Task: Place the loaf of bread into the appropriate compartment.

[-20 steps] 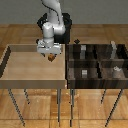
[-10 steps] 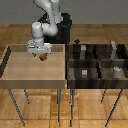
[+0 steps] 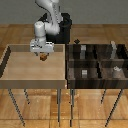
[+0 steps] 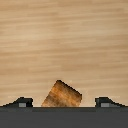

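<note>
You have the loaf of bread (image 4: pixel 61 95) sitting tilted between the fingertips (image 4: pixel 20 102), one corner up and its edges slanting, so no clear long axis shows; it reads as a near-cubic lump. Its faces are golden-brown with darker streaks of crust. From the exterior view you see it as a small brown speck at the gripper (image 3: pixel 43 56), jaws open wide around it, lying in the pale-wood tray (image 3: pixel 12 80), toward the tray's far side. The dark four-cell bin (image 3: pixel 70 70) stands just beside the tray on the exterior view's right. Its near-left compartment (image 3: pixel 90 82) holds a small grey cube (image 3: pixel 84 73); other small grey and white blocks (image 3: pixel 115 70) sit in the neighbouring cells. The bin's outer wall stands between the loaf and that cell.
</note>
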{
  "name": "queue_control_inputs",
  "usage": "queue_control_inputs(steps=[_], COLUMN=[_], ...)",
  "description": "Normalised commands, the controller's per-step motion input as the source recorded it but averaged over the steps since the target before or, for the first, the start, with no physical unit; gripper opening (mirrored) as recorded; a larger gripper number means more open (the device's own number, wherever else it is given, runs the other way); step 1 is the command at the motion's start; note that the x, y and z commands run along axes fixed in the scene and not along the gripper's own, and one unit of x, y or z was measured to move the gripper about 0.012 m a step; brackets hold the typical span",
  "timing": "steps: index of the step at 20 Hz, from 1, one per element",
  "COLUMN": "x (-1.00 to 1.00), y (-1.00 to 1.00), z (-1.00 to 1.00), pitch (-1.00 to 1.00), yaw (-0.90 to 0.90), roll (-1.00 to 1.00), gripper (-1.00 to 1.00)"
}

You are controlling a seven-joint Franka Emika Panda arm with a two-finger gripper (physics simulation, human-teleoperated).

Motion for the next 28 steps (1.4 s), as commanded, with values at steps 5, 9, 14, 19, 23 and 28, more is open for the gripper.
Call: queue_control_inputs(steps=[5,9,14,19,23,28], x=[-0.2,0.0,0.0,0.0,0.0,0.0], y=[0.0,-0.25,0.0,-0.2,0.0,0.0], z=[0.0,0.0,-0.2,0.0,-0.5,-0.2], pitch=[0.0,0.0,0.0,0.0,0.0,0.0], yaw=[0.0,0.0,0.0,0.0,0.0,0.0], roll=[0.0,0.0,0.0,0.0,0.0,0.0], gripper=[1.0,1.0,1.0,1.0,1.0,-1.0])
